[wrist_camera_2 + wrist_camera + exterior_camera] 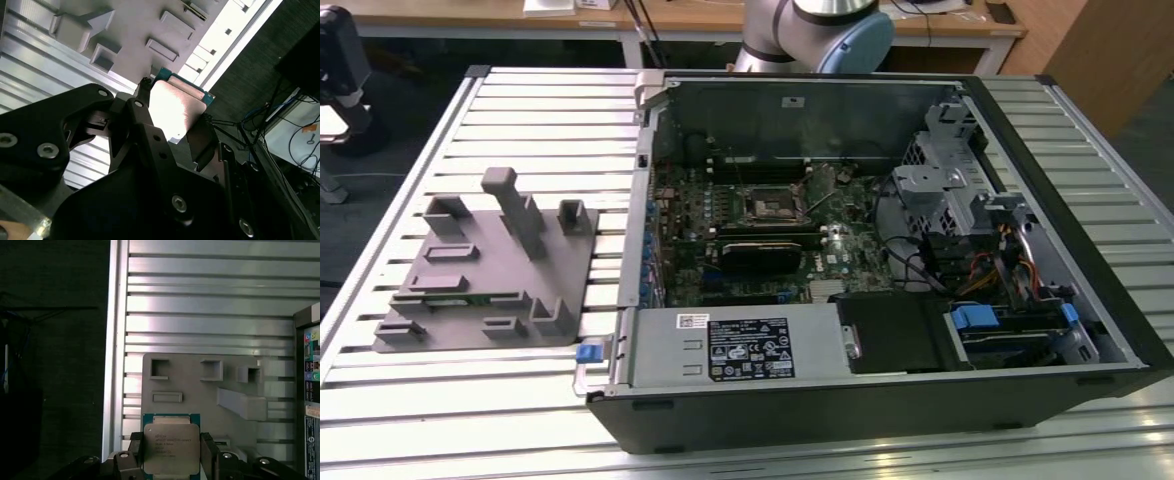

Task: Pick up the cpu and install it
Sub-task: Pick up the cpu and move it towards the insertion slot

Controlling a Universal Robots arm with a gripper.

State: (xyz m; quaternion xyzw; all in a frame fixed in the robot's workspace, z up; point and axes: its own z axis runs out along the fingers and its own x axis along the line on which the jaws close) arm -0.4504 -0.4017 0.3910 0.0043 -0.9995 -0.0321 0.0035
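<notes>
Jaws tight on cpu [171, 449] over fixture [195, 390]

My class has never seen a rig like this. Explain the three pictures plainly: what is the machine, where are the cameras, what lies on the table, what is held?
The machine is a robot arm with a two-fingered gripper. The exterior view, from a camera off the arm, shows a slatted metal table bearing an open computer case and, at that view's left, a grey holder tray. Both wrist views come from cameras riding on the arm. They show the gripper shut on the cpu, a small silvery square chip, with the tray beyond.
</notes>
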